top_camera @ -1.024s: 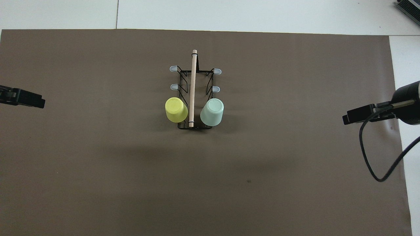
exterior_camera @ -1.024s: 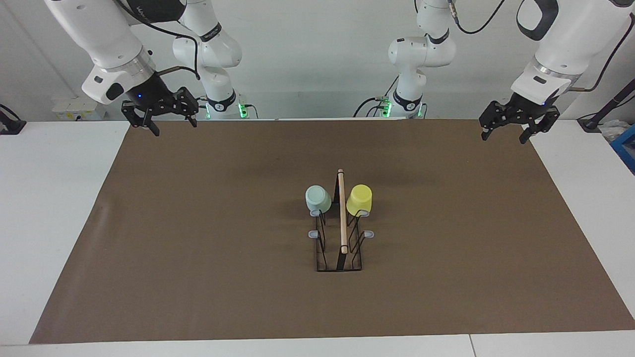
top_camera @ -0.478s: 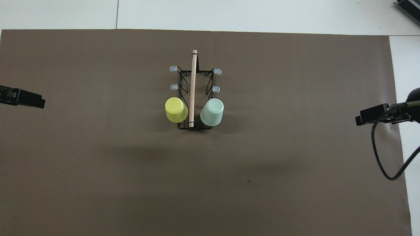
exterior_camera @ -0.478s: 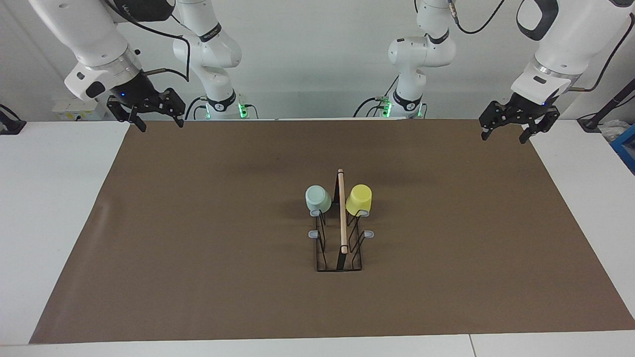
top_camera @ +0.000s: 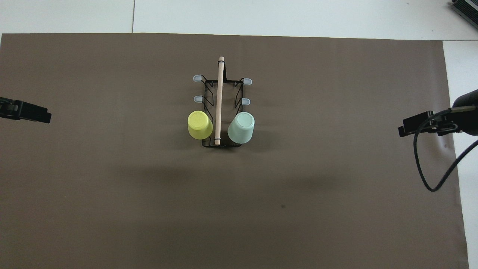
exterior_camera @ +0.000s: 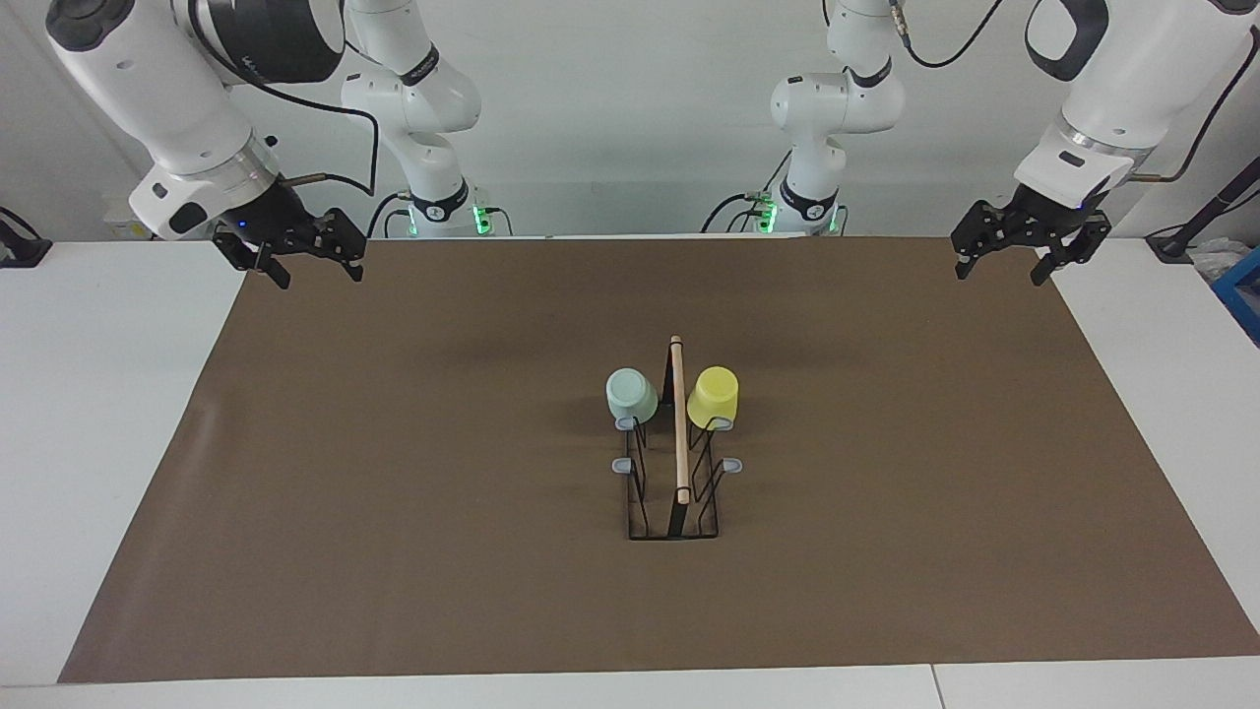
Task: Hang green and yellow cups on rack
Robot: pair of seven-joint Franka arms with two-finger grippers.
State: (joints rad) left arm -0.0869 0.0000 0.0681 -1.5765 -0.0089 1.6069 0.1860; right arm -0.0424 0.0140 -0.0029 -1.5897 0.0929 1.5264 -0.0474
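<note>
The rack (exterior_camera: 678,423) stands in the middle of the brown mat, its wooden bar pointing away from the robots; it also shows in the overhead view (top_camera: 219,93). The mint green cup (exterior_camera: 631,394) (top_camera: 241,127) hangs upside down on the prong nearest the robots on the right arm's side. The yellow cup (exterior_camera: 714,396) (top_camera: 200,124) hangs the same way on the left arm's side. My right gripper (exterior_camera: 317,273) (top_camera: 414,126) is open and empty over the mat's corner at its own end. My left gripper (exterior_camera: 999,276) (top_camera: 33,114) is open and empty, waiting over the mat's other near corner.
The brown mat (exterior_camera: 394,443) covers most of the white table (exterior_camera: 98,394). Two grey-tipped prongs on each side of the rack are bare (exterior_camera: 622,465). A blue object (exterior_camera: 1242,290) lies at the table's edge at the left arm's end.
My right gripper has drawn back from the mat toward the right arm's end of the table. The left gripper, cups and rack have not moved.
</note>
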